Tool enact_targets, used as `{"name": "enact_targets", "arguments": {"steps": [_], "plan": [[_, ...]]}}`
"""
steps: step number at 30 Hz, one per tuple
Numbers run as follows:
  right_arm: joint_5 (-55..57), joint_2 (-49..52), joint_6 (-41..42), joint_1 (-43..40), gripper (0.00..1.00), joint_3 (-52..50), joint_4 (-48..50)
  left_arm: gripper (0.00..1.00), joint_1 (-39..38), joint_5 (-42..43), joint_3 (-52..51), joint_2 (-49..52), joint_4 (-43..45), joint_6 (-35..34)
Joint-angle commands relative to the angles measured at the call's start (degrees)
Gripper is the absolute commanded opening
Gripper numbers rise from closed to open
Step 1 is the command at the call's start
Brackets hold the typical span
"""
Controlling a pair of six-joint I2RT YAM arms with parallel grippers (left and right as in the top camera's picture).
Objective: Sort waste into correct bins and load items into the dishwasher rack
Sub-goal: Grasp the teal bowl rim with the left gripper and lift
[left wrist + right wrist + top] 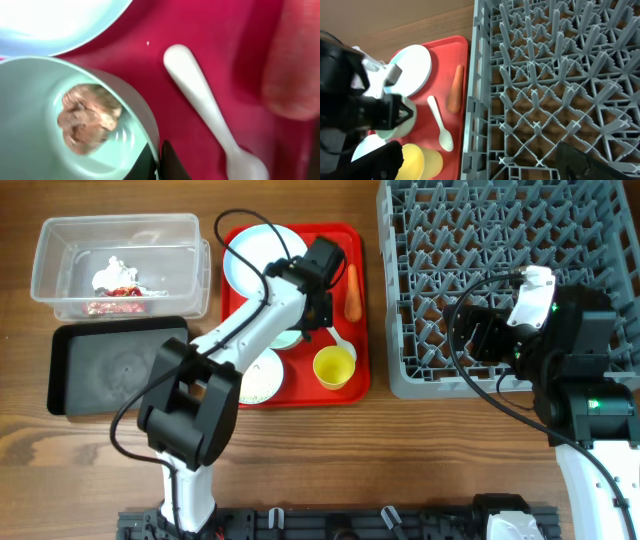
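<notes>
My left gripper (318,315) reaches over the red tray (300,395) and is shut on the rim of a mint bowl (288,338). In the left wrist view its fingers (160,160) pinch the bowl's wall (30,100), and a brownish food lump (87,117) lies inside. The white spoon (200,100), orange carrot (295,65) and pale blue plate (55,20) lie around it. My right gripper (480,330) hovers open and empty over the grey rack's (510,280) front left corner; its fingers (480,165) are spread wide.
A yellow cup (334,367) and a second bowl with white rice (262,375) sit at the red tray's front. The clear tub (120,240) at the far left holds tissue and a red-and-white wrapper. The black tray (115,365) lies in front of it.
</notes>
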Motion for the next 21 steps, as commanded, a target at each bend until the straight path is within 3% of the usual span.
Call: {"name": "enact_targets", "arguments": {"steps": [1,6,13,17,21], "plan": [[-0.9,0.3,0.4,0.2,1.0,1.3,0.0,0.04,0.5,4.5,7.4,-6.3,-3.6,-0.1],[-0.9,0.3,0.4,0.2,1.0,1.3,0.1,0.04,3.4,14.4,8.9,-13.4,-6.2,-0.2],[-0.9,0.3,0.4,0.2,1.0,1.3,0.0,0.04,14.4,16.2,8.9,-21.1,-18.7,0.9],[-0.9,0.3,0.4,0.2,1.0,1.3,-0.1,0.04,22.6,20.4,8.9,-21.8,-25.1,6.8],[-0.9,0.4,0.4,0.2,1.0,1.1,0.0,0.04,32.0,28.5,6.6,-21.5,-27.7,17.4]]}}
